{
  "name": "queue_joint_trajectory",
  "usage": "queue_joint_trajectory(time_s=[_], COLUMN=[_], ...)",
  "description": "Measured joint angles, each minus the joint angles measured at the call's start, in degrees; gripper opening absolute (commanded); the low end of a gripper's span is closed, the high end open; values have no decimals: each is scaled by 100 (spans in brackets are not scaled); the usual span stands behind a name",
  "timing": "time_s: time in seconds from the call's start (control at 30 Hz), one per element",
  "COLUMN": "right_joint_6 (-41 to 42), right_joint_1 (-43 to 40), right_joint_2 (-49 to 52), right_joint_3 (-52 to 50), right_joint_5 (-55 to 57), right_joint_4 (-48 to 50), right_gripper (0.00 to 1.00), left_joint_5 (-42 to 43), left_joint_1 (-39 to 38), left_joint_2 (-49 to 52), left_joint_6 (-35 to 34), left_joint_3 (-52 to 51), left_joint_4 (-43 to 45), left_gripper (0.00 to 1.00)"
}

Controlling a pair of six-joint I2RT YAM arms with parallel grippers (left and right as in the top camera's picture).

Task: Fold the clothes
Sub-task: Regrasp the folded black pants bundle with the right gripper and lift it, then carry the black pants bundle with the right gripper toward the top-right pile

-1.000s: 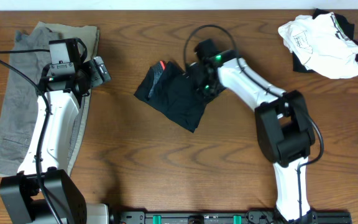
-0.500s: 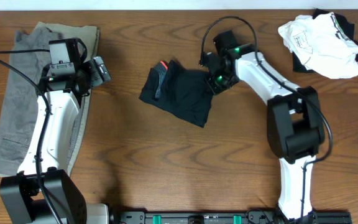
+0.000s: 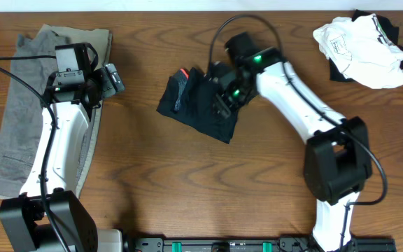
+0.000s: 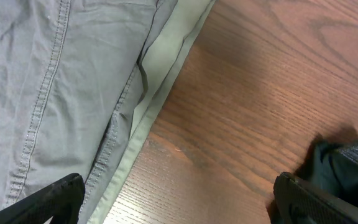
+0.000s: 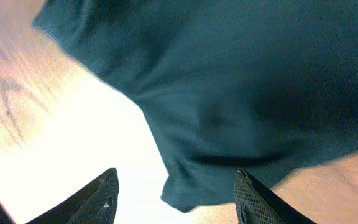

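The clothes, black leggings (image 3: 200,108), lie folded into a rough square mid-table, with the coral-red waistband (image 3: 182,73) showing at the back left corner. My right gripper (image 3: 222,96) hovers over their right half. In the right wrist view it (image 5: 176,174) is open, a loose corner of the black cloth (image 5: 229,93) lying on the table below the fingers without being pinched. My left gripper (image 3: 113,78) stands wide open to the left of the leggings, over bare wood (image 4: 179,186) at the edge of grey trousers (image 4: 42,74). The leggings' edge (image 4: 347,171) shows at the far right of the left wrist view.
The grey trousers (image 3: 26,105) lie lengthwise along the left side under the left arm. A crumpled pile of white and black garments (image 3: 361,42) sits at the back right corner. The table's front edge carries the arm bases.
The right gripper pulled the leggings slightly right, opened and let go of them, then swung back left over the cloth. The left arm has not moved.
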Motion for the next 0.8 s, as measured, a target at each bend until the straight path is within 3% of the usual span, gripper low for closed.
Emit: queue_joint_trajectory(time_s=[0.57,0.8], right_joint_6=[-501,-546], right_joint_1=[195,-35], right_joint_2=[922,994], right_joint_3=[-109,-17], right_joint_5=[-20,107], right_joint_4=[-79,46], right_gripper=[57,68], left_joint_5=[0,0], left_joint_1=[0,0], left_joint_2=[0,0], left_joint_6=[0,0], left_joint_3=[2,2], left_joint_4=[4,4], left_gripper=[98,98])
